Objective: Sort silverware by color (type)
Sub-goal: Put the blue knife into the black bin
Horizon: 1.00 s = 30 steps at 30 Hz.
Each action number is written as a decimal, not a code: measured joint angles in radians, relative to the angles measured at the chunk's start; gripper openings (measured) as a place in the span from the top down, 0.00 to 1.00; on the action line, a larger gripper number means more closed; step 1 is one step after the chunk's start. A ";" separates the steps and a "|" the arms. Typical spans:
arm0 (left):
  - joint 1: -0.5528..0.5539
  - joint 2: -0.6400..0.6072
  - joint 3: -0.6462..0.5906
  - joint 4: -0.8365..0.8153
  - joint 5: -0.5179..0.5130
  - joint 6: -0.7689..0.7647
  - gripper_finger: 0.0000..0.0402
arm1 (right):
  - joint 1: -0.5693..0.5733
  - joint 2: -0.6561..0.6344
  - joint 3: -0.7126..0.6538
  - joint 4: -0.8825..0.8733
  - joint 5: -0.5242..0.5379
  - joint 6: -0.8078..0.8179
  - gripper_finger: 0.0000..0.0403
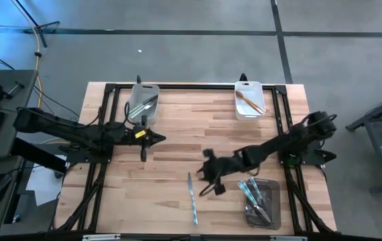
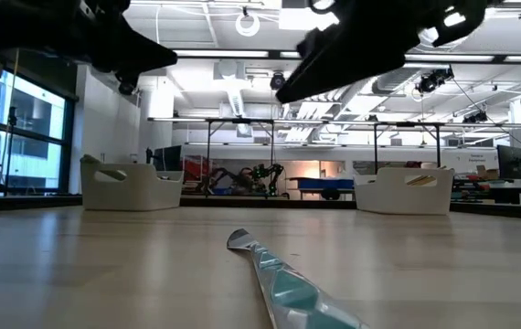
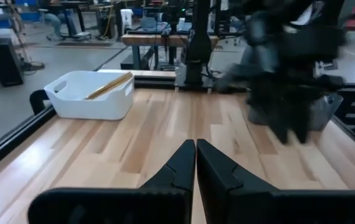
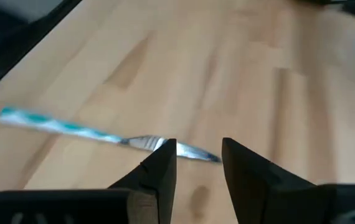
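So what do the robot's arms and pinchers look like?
Both arms are dark, almost black, thin and jointed. The left arm has a small yellow mark near its wrist. The left gripper has two black, wedge-shaped fingers that taper to points. The right gripper has the same two pointed black fingers.

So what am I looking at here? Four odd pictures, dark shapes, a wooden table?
One moment, four cameras. The overhead picture shows a wooden table with two dark robot arms. One camera sits at table height; one rides on each wrist. The robot sorts cutlery by colour into bins: silver pieces, gold pieces, blue-green pieces. One blue-green knife lies loose on the wood. The right hand hovers open near it, holding nothing. The left hand is shut and empty over bare table.
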 joint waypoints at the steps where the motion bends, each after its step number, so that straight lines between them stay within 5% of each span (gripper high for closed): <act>1: -0.007 0.000 -0.001 -0.002 -0.017 0.000 0.99 | 0.009 0.031 0.037 -0.033 -0.020 -0.020 0.72; 9: -0.038 0.003 -0.002 -0.009 -0.047 0.030 0.99 | 0.068 0.290 0.367 -0.372 -0.056 -0.109 0.72; 14: -0.038 0.003 -0.002 -0.011 -0.047 0.043 0.99 | 0.066 0.402 0.506 -0.415 -0.137 -0.144 0.74; 22: -0.038 0.003 -0.002 -0.017 -0.047 0.054 0.99 | -0.001 0.439 0.523 -0.408 -0.210 -0.186 0.98; 30: -0.037 0.003 -0.002 -0.024 -0.047 0.054 0.99 | -0.083 0.486 0.510 -0.385 -0.292 -0.182 0.99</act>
